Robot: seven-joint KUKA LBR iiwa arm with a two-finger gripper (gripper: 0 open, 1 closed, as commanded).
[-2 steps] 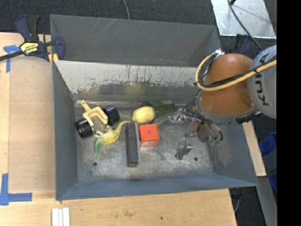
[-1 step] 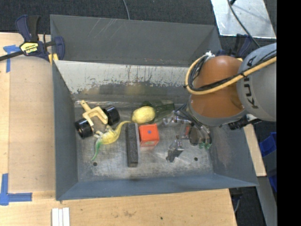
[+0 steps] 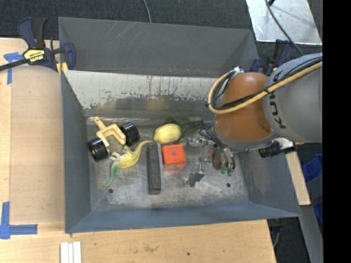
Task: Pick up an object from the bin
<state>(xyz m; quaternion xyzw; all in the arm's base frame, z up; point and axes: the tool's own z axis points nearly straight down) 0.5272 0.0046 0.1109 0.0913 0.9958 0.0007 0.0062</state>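
At the right end of the grey metal bin, down near the floor: two-finger gripper, width of opening impossible to tell. Nearest item, just left: orange-red plastic cube. Beyond that, on the far side: yellow lemon-shaped fruit. Further left: dark grey rectangular bar.

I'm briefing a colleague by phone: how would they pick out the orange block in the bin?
On the floor of the grey bin, look near the middle, just left of the gripper. The orange block lies between the gripper and a long dark bar, below a yellow lemon. No other thing there is orange and square.
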